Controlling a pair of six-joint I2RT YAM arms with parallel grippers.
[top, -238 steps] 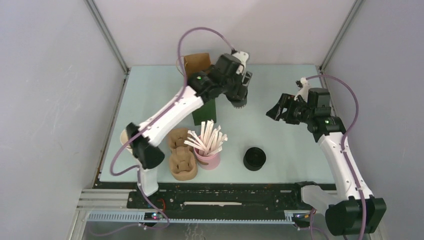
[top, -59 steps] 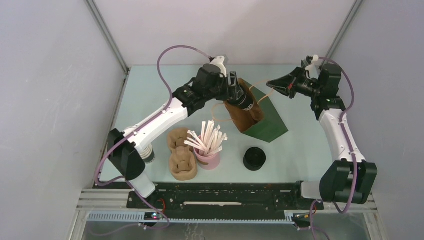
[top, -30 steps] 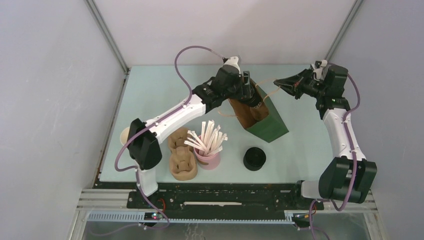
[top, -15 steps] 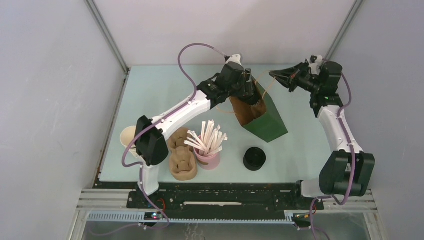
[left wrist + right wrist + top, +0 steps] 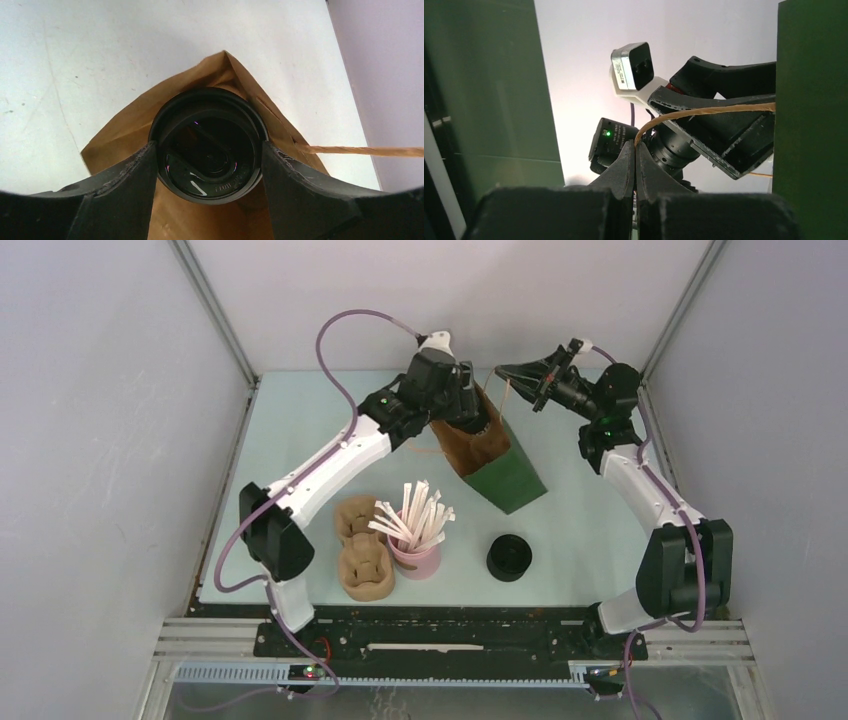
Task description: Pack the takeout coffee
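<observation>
Just now the right claw (image 5: 635, 150), pinched shut on the twine handle (image 5: 704, 111), has pulled the paper bag (image 5: 508, 478) leftward; the left claw (image 5: 207, 152), spread wide, grips the takeout coffee (image 5: 210, 125) at the bag's mouth, which looks ready for lowering in

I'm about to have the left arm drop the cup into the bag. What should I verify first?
1. Lidded cup gripped by left gripper: ok.
2. Cup inside paper bag mouth: ok.
3. Right gripper shut on bag handle: ok.
4. Cup resting on bag's bottom: cannot tell.
5. Bag's base flat on table: cannot tell.
</observation>
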